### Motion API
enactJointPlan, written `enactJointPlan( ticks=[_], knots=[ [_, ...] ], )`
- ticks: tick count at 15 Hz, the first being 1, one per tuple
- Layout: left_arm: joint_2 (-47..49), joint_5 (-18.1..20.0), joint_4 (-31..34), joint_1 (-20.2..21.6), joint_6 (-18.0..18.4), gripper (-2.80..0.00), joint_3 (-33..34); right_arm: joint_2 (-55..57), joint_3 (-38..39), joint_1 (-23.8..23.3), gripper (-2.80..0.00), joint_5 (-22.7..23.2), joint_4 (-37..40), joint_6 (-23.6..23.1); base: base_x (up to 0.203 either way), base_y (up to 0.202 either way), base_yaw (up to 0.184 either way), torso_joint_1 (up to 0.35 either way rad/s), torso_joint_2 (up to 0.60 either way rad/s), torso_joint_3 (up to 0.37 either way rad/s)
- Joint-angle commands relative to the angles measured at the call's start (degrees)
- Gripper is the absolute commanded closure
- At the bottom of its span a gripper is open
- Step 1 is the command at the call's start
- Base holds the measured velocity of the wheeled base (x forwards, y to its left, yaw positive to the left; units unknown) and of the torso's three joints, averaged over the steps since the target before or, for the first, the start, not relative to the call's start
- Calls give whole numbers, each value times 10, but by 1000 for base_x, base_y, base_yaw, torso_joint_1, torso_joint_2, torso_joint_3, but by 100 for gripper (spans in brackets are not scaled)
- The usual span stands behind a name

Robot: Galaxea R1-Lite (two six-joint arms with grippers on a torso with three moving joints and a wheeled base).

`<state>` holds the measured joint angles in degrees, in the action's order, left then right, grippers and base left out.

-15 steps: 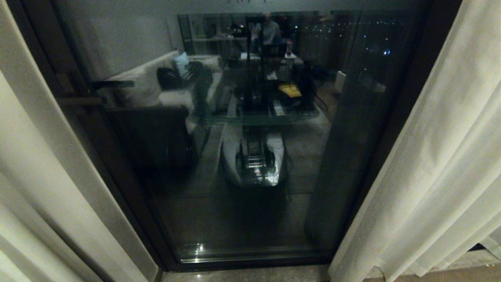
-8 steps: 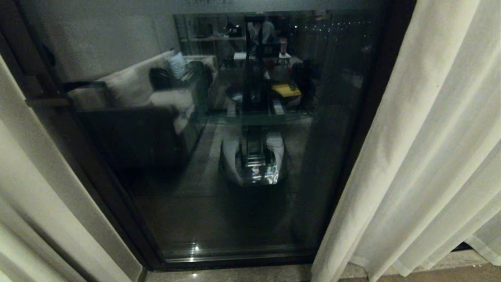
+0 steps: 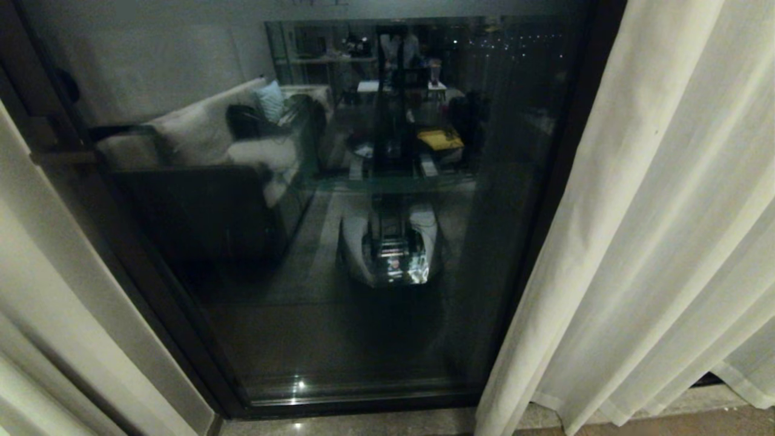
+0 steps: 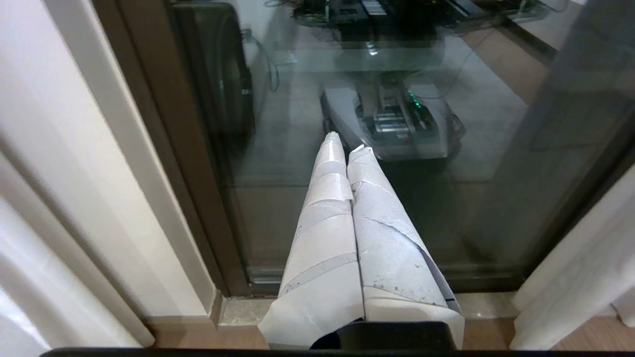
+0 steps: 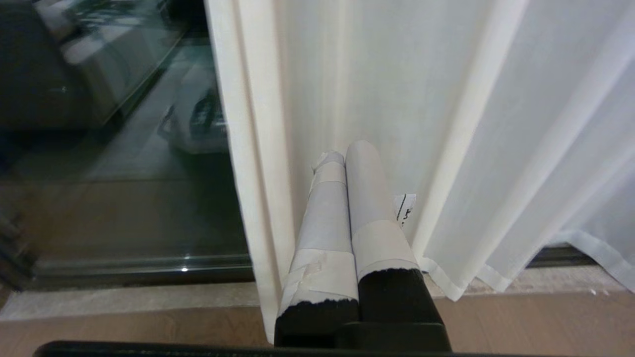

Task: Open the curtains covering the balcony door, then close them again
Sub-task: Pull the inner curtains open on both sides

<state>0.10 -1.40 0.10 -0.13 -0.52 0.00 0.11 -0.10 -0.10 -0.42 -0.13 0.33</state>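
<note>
Two curtains point(image 3: 654, 242) hang drawn aside, flanking the exposed balcony door point(image 3: 363, 242). Left gripper point(image 4: 342, 141) faces the door glass, right gripper point(image 5: 345, 151) the neighbouring panel; both jaws pressed together, empty. Risk: closed jaws would slide off pleats.

Cream pleated curtains point(image 3: 654, 242) hang parted before me, baring the dark-framed glass balcony door point(image 3: 363, 212), shut.
</note>
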Motion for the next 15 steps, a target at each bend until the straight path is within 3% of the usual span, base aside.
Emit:
enactJointPlan(
  ticks=[1, 15],
  knots=[
    [-1, 0, 0, 0, -1, 0, 0, 0, 0, 1, 0, 0, 0, 0, 0, 0, 0, 0, 0, 0],
    [-1, 0, 0, 0, -1, 0, 0, 0, 1, 0, 0, 6, 1, -24, 0, 0, 0, 0, 0, 0]
  ],
)
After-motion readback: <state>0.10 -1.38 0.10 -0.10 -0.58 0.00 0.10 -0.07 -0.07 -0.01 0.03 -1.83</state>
